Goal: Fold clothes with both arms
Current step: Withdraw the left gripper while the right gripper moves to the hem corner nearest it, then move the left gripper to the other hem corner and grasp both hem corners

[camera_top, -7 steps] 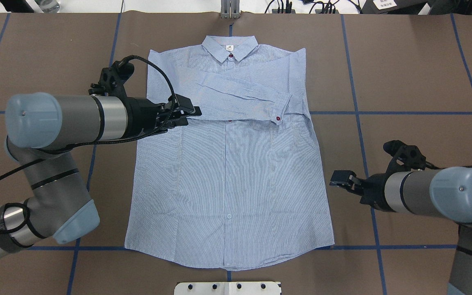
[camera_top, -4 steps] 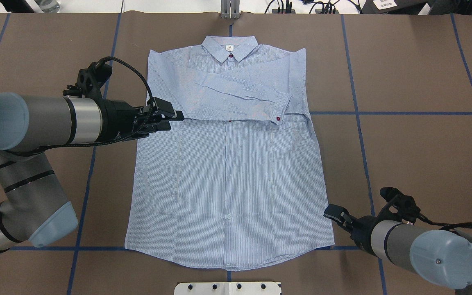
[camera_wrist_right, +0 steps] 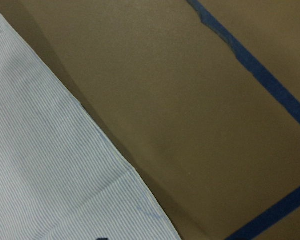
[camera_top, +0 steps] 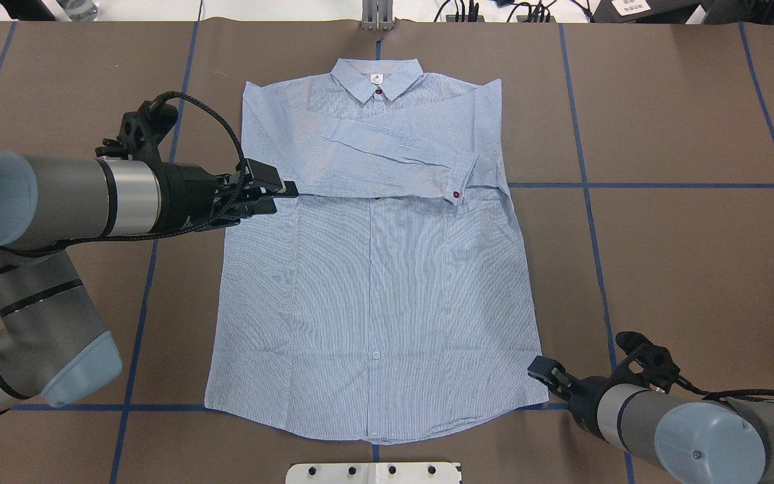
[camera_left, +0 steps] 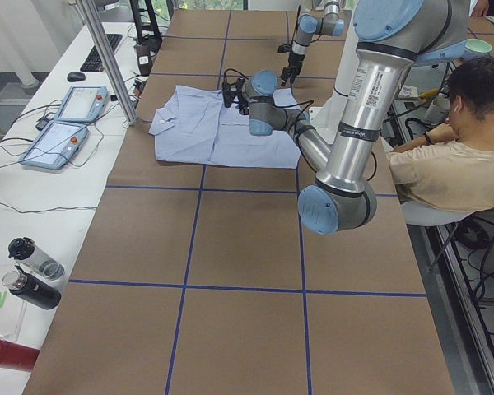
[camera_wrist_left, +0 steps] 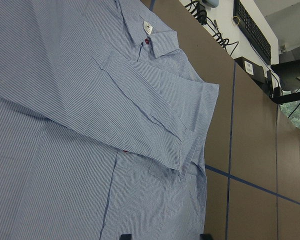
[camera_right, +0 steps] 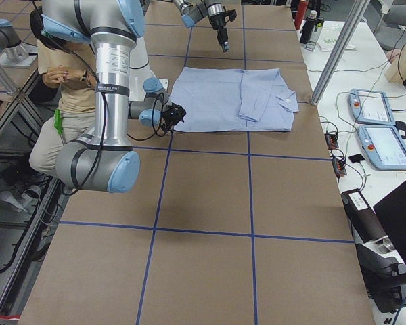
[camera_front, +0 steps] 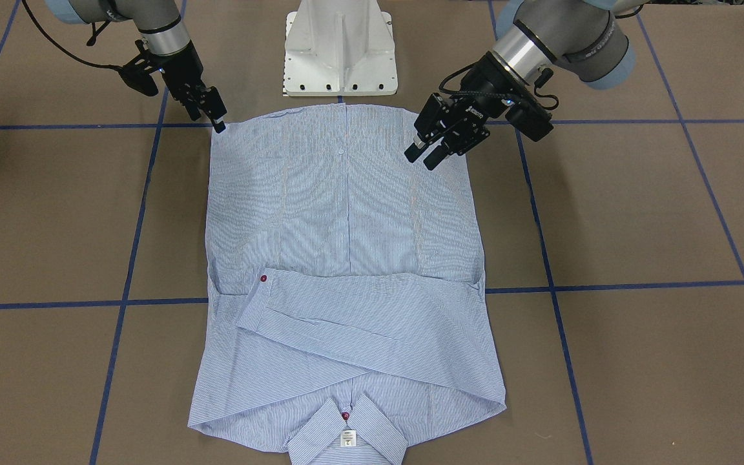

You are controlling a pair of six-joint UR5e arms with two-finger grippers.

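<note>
The clothes are one light blue striped shirt [camera_top: 373, 289], lying flat on the brown table with its collar [camera_top: 377, 77] at the far side and both sleeves folded across the chest. My left gripper [camera_top: 278, 193] hovers open over the shirt's left side, just below the folded sleeve, with nothing between its fingers; the front view shows the left gripper [camera_front: 427, 157] well above the cloth. My right gripper [camera_top: 540, 371] is low at the near right hem corner, open, touching or nearly touching its edge. That corner [camera_wrist_right: 140, 205] fills only the left part of the right wrist view.
The white pedestal base [camera_front: 340, 45] stands just behind the shirt's hem. A metal post [camera_top: 377, 17] rises at the table's far edge. A seated person [camera_left: 453, 156] is beside the robot. Two control tablets [camera_left: 66, 123] and bottles [camera_left: 33, 271] lie on the side bench.
My left gripper drew back to the left, off the sleeve's fold, then held still. My right arm swung toward the robot and sank to the shirt's near right hem corner.
</note>
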